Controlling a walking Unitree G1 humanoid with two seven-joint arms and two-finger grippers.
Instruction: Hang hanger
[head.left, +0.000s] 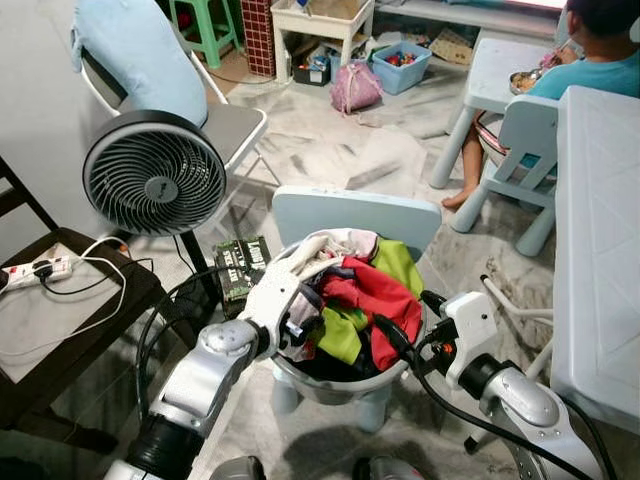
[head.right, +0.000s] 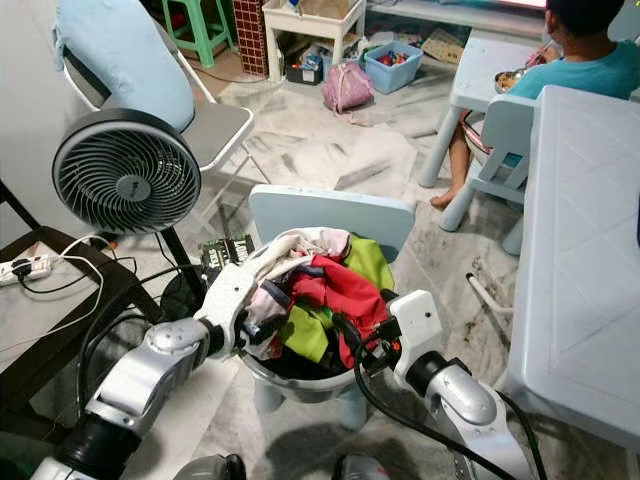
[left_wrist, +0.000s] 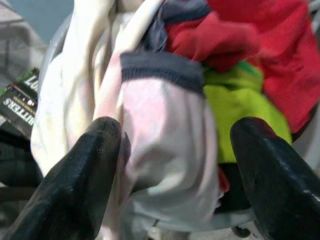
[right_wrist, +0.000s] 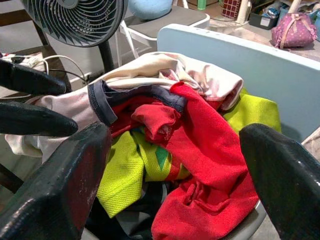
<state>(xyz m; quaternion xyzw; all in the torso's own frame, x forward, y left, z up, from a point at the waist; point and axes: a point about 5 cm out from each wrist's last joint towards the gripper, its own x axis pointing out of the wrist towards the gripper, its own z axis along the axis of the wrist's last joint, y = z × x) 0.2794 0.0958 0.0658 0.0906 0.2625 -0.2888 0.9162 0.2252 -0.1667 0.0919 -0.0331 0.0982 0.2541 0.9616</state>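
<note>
Basin (head.left: 330, 385) of clothes (head.left: 365, 295) on a pale blue chair (head.left: 355, 215), near centre. We see the left gripper (left_wrist: 175, 145) wide around a pale garment (left_wrist: 165, 135); the right gripper (right_wrist: 175, 165) wide beside the pile.

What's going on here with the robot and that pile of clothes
The robot is bent over a basin heaped with clothes on a small pale blue chair. Its left gripper has its fingers open around a pale pink garment at the pile's edge. Its right gripper hovers open beside the red garment. No hanger can be made out.
</note>
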